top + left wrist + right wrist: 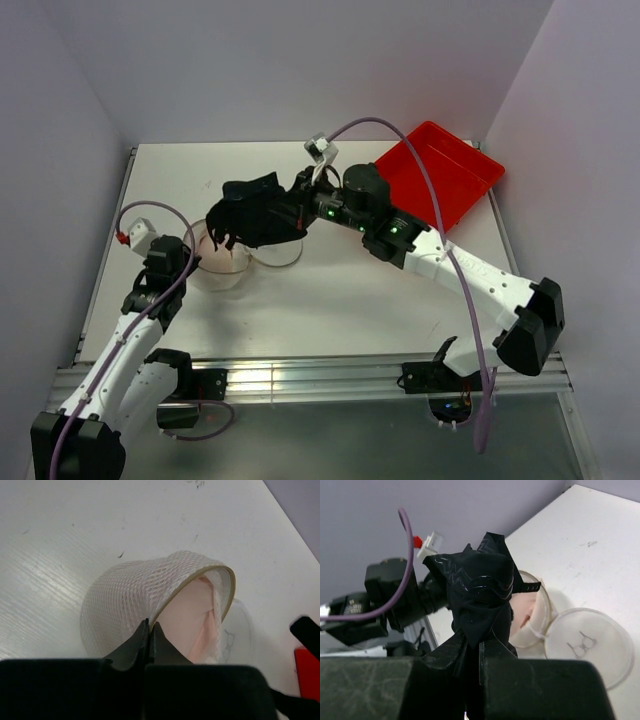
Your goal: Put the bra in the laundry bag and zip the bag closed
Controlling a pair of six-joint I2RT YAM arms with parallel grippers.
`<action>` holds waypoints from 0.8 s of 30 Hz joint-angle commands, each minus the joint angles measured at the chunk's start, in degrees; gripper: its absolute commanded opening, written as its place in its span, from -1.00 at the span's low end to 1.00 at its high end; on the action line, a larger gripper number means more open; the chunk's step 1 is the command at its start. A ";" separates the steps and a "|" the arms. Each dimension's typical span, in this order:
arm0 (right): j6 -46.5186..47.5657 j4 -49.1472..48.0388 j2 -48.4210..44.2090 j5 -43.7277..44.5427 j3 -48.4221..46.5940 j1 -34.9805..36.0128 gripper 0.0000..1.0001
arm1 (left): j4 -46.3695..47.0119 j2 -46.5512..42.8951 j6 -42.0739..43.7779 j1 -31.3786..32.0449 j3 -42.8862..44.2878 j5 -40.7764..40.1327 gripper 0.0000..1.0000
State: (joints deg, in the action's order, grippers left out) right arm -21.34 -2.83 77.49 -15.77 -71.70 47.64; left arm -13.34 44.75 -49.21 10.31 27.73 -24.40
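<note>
The black bra (250,212) hangs bunched from my right gripper (297,216), which is shut on it just above and right of the laundry bag (222,265). In the right wrist view the bra (480,585) fills the space over the jaws of the right gripper (480,642), with the bag's mouth (536,611) behind it. My left gripper (150,626) is shut on the bag's stiff rim (172,597) and holds the white mesh bag (125,600) tilted, mouth open. Something pale pink (192,620) shows inside. The round lid (590,642) with its dark squiggle lies flat beside the mouth.
A red plastic tray (440,170) stands at the back right of the white table (330,290). The right arm stretches across the table's middle. The left arm (150,300) is at the left edge. Grey walls close in the back and sides.
</note>
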 commanded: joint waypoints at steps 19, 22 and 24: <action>-15.04 -19.05 18.65 3.47 1.39 -0.53 -1.00 | 5.87 -11.88 -1.24 -0.29 -6.02 12.72 -1.00; -16.27 -21.42 18.83 1.63 4.20 -0.35 -1.00 | 6.66 -11.18 -0.80 -0.29 -5.93 12.27 -1.00; -16.27 -21.43 18.66 -0.13 5.34 -0.09 -1.00 | 7.62 -10.39 -0.62 -0.29 -5.58 12.62 -1.00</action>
State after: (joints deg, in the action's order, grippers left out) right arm -36.18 -18.90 96.90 -13.39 -67.22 47.35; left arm -8.05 33.67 -50.28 10.20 21.76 -11.86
